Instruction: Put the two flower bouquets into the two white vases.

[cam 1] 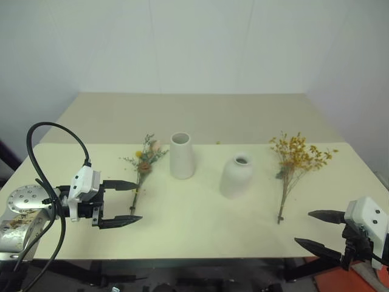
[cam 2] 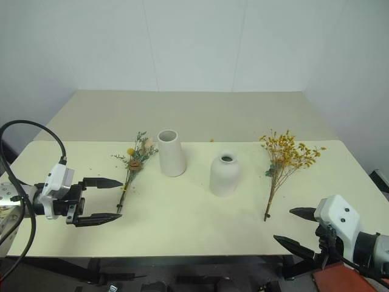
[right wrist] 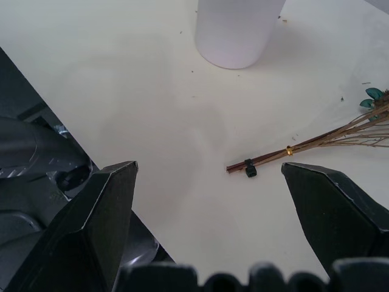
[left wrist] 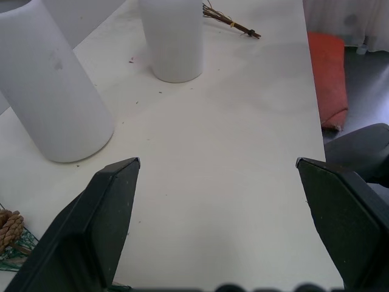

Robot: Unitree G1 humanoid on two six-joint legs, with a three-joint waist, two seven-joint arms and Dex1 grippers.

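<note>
Lying flat on the pale table (cam 1: pixel 200 234), the sparse grey-green sprig (cam 1: pixel 144 163) left of the tall tapered white vase (cam 1: pixel 182 156), the bushy yellow-orange spray (cam 1: pixel 293 163) right of the squat narrow-necked white vase (cam 1: pixel 236 176); flanked by left gripper (cam 1: pixel 124 202) and right gripper (cam 1: pixel 319 230), both spread wide, empty; likely pre-grasp, stems to be pinched next.

Left gripper (left wrist: pixel 216 173) fingers spread wide, nothing between them, just bare cream tabletop (left wrist: pixel 231 121). Taller tapered white vase (left wrist: pixel 51 91) stands upright close to one finger (left wrist: pixel 100 213); squat white vase (left wrist: pixel 173 39) sits further out, well apart from the first, top cut off. Beyond it, bundled brown stem ends of the yellow bouquet (left wrist: pixel 234 24) lie flat on the table. A brown cone and green bits of the smaller sprig (left wrist: pixel 9 228) lie beside the near finger. Red-orange object (left wrist: pixel 328 79) sits off the table edge.
</note>
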